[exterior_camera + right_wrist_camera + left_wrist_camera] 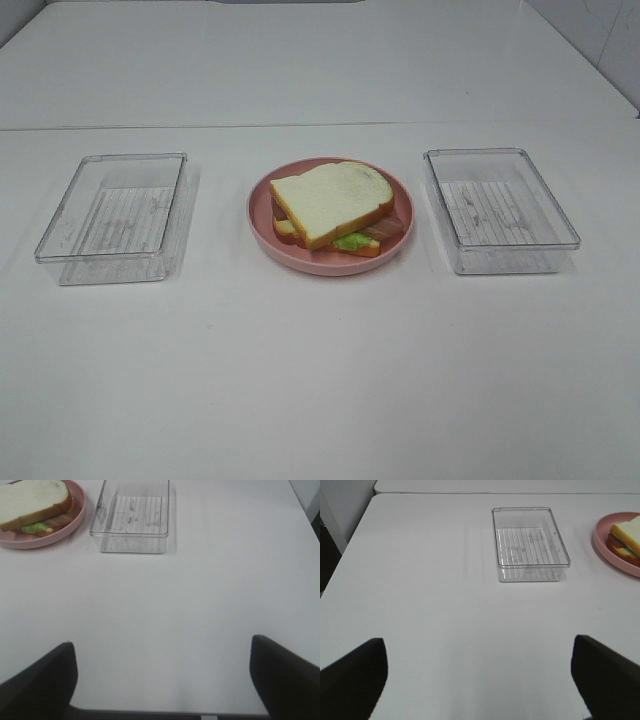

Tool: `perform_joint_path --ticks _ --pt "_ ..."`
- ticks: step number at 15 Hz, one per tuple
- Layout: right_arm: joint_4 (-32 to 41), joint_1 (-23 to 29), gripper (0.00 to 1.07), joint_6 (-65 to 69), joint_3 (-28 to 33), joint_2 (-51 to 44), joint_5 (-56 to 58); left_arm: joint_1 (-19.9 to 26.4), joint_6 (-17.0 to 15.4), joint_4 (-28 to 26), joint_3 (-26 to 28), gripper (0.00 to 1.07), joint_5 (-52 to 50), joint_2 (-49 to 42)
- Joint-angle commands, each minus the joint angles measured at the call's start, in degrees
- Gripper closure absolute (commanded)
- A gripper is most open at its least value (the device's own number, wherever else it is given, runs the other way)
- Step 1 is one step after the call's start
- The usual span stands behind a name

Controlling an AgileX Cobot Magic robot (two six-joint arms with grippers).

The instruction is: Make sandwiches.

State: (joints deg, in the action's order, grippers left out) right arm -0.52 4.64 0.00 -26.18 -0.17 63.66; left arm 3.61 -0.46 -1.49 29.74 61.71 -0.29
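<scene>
The high exterior camera looked down at the white table (320, 380) from the front, with the round pink plate (262, 215) in the middle. Each wrist camera looked low and forward over the table from further back; both shared that plate (600, 542) (75, 517) with the high view.

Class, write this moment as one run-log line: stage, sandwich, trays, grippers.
stage: assembled | sandwich: stacked on pink plate | trays: left tray, right tray, both empty | left gripper: open | right gripper: open
</scene>
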Motion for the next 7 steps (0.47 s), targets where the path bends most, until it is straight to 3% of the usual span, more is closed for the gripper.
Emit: perform_joint_path --ticks 1,7 --pt "0.0 -0.3 0.17 -0.6 0.3 -1.8 -0.6 0.0 0.1 -0.4 -0.1 0.15 -0.2 -0.9" --pt "0.0 -0.3 0.17 -0.6 0.3 -1.8 -0.6 0.0 0.1 -0.4 -0.1 0.15 -0.2 -0.9"
